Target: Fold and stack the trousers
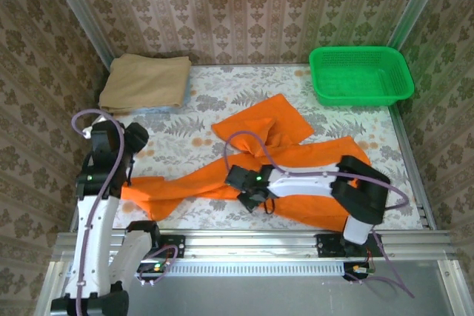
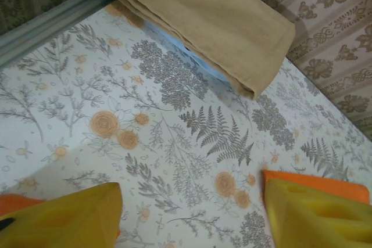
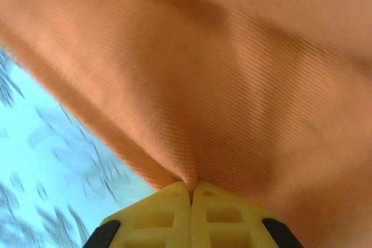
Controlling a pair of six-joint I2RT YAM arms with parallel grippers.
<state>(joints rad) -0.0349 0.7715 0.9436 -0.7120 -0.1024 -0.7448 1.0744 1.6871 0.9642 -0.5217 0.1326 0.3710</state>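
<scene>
Your right jaws are pressed together, pinching a fold at the edge of the orange trousers (image 3: pixel 244 85). The trousers lie rumpled across the floral tabletop (image 1: pixel 222 101), under these jaws and out to both sides. Your right arm (image 1: pixel 304 183) reaches low and leftward over the cloth. Your left jaws stand spread, with orange cloth beside each fingertip (image 2: pixel 314 213). Just beyond them lies a folded tan cloth (image 2: pixel 209 15). Far beyond the right jaws, a green basket (image 1: pixel 355 51) sits against patterned wallpaper (image 1: pixel 244 5).
</scene>
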